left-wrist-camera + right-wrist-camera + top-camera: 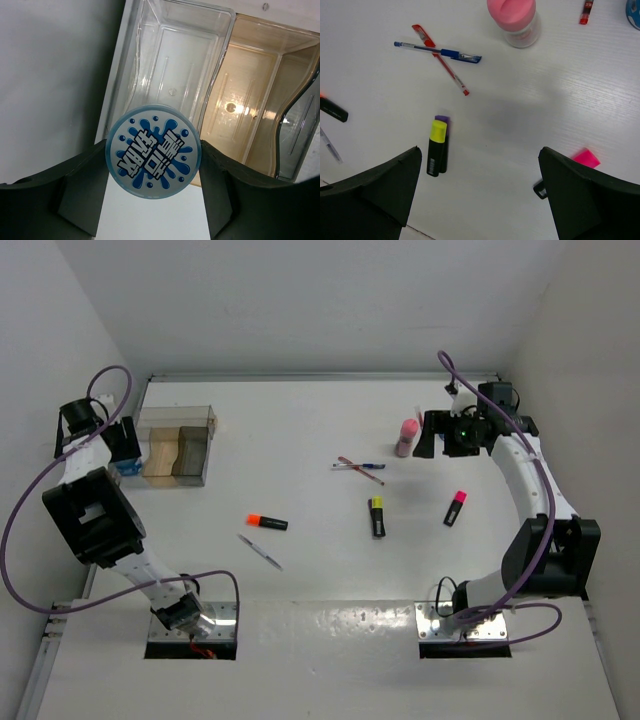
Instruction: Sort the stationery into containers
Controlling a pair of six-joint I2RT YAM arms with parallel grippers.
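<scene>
You have the white tabletop (300,420) with one organiser box (176,444) directly ahead of your left claw (152,150). The box shows three compartments: clear (170,65), tan (250,100) and smoky dark (300,135). Nothing lies in the clear or the tan one. The dark one is only partly in view, so you cannot tell its contents. Your left claw is clamped on the one blue-speckled jar (150,167), a finger on each side of its lid. In the wrist view the jar covers the near wall where clear meets tan; its height over the box cannot be told. Your right claw (479,155) stands wide apart with only bare tabletop between the fingers. The one pink bottle (514,21) stands upright just ahead of it, slightly toward its right finger. There are four highlighters, a purple-capped one lying against the yellow-capped one. The yellow-capped one (437,147) lies just inside the left finger, and the pink-capped one (583,158) is partly hidden by the right finger. The orange-capped one (332,110) lies well out beyond the left finger. There are four pens, one of them a red pen beyond the pink bottle. The other red pen (440,59) and the blue pen (437,51) lie crossed and touching, ahead and to the left. The silver pen (330,145) lies past the left finger, near the orange-capped one.
</scene>
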